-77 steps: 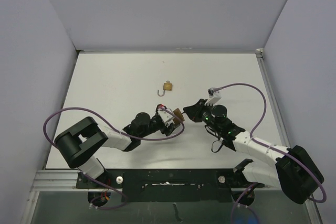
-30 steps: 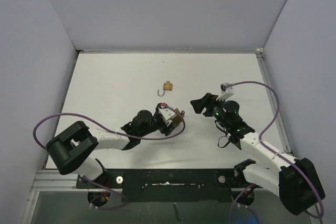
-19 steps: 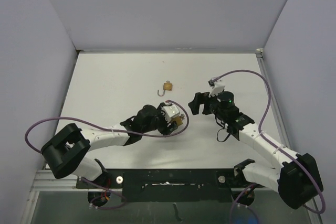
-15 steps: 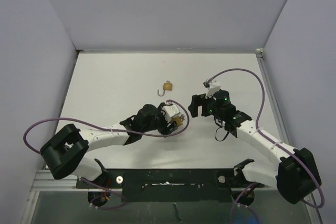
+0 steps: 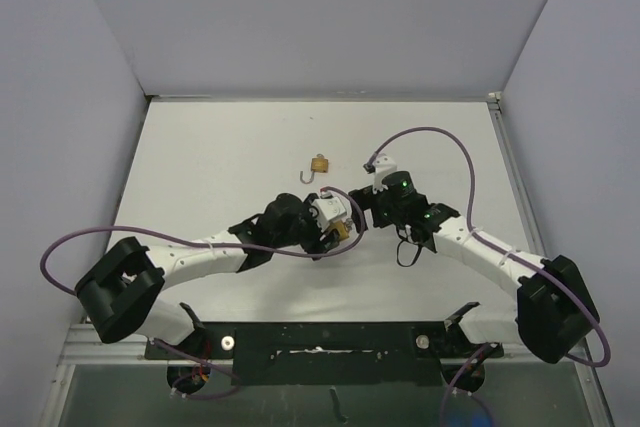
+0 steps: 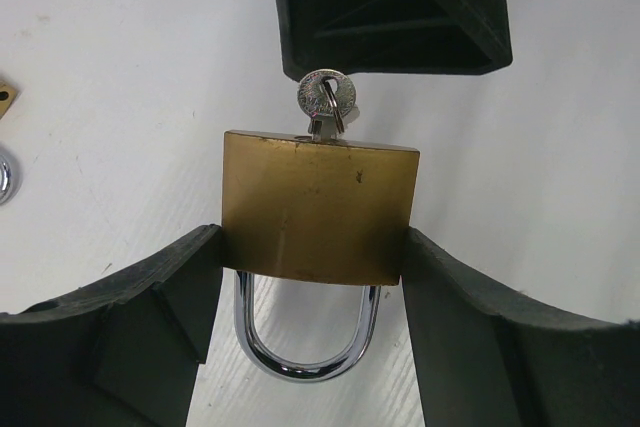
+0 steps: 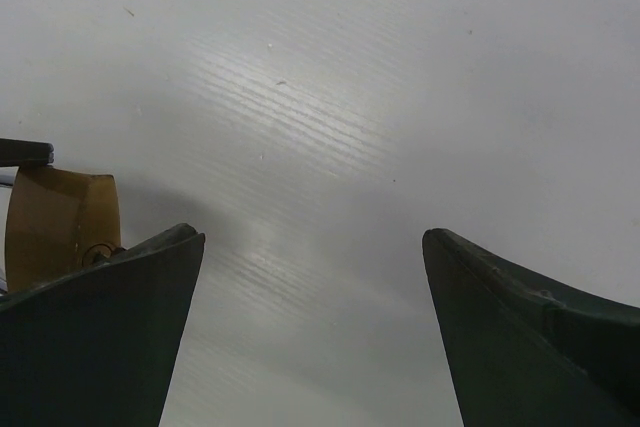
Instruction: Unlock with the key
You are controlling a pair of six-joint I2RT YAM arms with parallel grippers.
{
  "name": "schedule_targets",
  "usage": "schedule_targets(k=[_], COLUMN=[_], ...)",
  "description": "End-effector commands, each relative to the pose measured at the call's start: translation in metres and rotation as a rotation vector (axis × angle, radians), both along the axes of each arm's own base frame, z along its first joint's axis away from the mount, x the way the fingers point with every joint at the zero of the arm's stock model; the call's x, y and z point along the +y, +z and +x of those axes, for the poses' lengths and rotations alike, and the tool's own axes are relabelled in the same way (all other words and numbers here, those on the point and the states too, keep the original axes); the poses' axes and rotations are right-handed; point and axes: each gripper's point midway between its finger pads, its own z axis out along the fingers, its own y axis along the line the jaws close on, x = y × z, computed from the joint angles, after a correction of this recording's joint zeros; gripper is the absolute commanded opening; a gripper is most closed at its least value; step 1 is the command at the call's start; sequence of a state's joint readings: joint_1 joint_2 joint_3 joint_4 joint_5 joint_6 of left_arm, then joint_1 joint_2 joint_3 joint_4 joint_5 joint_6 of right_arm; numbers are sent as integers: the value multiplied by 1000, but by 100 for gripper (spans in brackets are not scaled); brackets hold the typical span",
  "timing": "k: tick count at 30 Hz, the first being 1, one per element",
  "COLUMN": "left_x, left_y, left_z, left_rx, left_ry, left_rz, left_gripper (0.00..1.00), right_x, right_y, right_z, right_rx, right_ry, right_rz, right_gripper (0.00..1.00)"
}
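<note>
My left gripper (image 6: 311,243) is shut on the sides of a brass padlock (image 6: 318,209), whose chrome shackle (image 6: 305,352) points back toward the wrist and looks closed. A silver key (image 6: 326,99) with a small ring sticks out of the lock's far face. In the top view this padlock (image 5: 341,231) sits near the table's middle. My right gripper (image 5: 364,211) stands open just beyond the key; one of its black fingers (image 6: 390,7) fills the top of the left wrist view. In the right wrist view the padlock (image 7: 58,222) shows beside the left finger, with nothing between the fingers.
A second, smaller brass padlock (image 5: 319,163) with its shackle swung open lies on the white table farther back; its edge (image 6: 4,105) shows at the left of the left wrist view. Purple cables loop off both arms. Grey walls surround the table.
My right gripper has opened wide and swung left, up to the key end of the held padlock. The left arm has kept the padlock in about the same place.
</note>
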State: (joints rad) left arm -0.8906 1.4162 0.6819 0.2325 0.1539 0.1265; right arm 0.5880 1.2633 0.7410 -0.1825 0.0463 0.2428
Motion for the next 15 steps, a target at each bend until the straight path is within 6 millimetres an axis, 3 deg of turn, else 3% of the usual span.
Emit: schedule_targets(k=[1, 15], left_x=[-29, -45], left_y=[69, 62], left_z=[17, 26], left_rx=[-129, -53], left_ry=[-29, -28], left_rz=[-154, -101], left_gripper=[0, 0], right_x=[8, 25], right_y=[19, 3], right_z=[12, 7], right_rx=[-57, 2], right_ry=[-6, 4], right_rz=[-5, -65], right_gripper=[96, 96])
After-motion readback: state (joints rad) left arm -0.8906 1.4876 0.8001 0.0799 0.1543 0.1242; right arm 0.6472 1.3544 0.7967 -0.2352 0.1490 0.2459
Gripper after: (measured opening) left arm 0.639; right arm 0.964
